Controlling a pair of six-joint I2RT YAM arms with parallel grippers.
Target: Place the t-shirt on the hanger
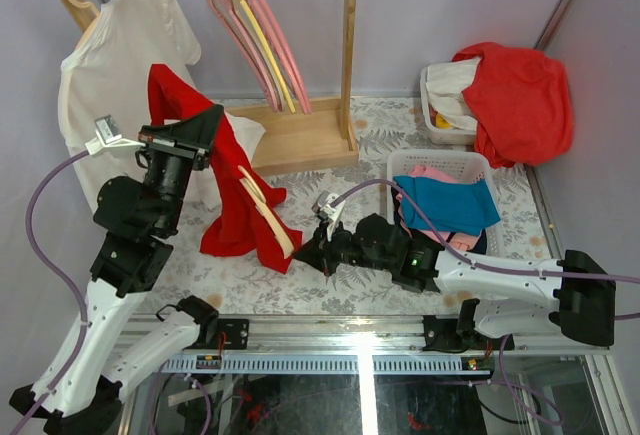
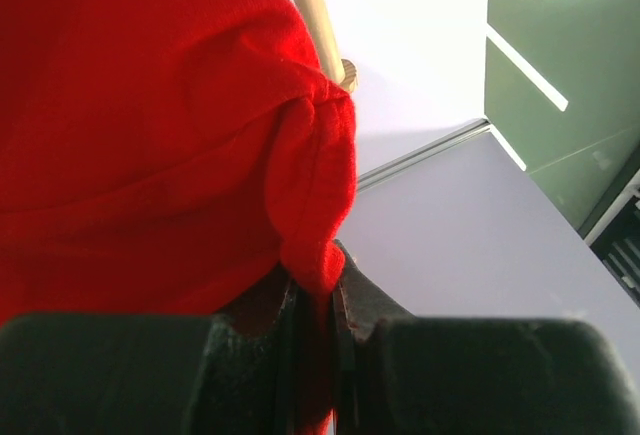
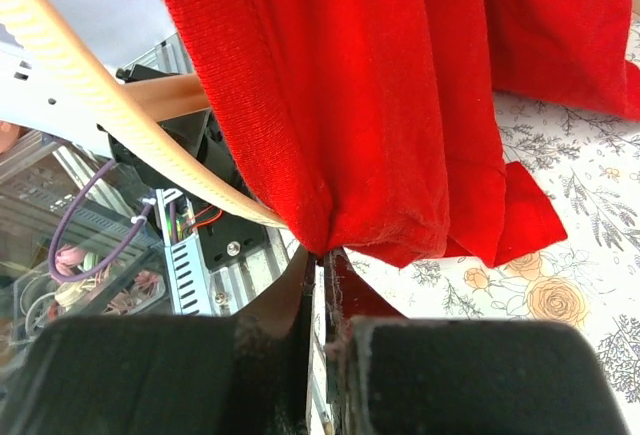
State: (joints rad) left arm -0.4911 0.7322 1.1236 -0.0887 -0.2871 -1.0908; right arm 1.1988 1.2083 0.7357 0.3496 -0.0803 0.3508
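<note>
Hanging over tabletop (image 1: 240, 287), t-shirt (image 1: 232, 210) is pinched high in left claw (image 2: 315, 320), jaws clamping cloth; right claw (image 3: 320, 273) nips its lower hem. Hanger (image 1: 264, 207) sits tilted among the folds.

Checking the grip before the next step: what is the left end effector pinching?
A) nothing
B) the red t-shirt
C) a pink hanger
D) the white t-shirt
B: the left end effector is closed on a fold of the red t-shirt.
</note>
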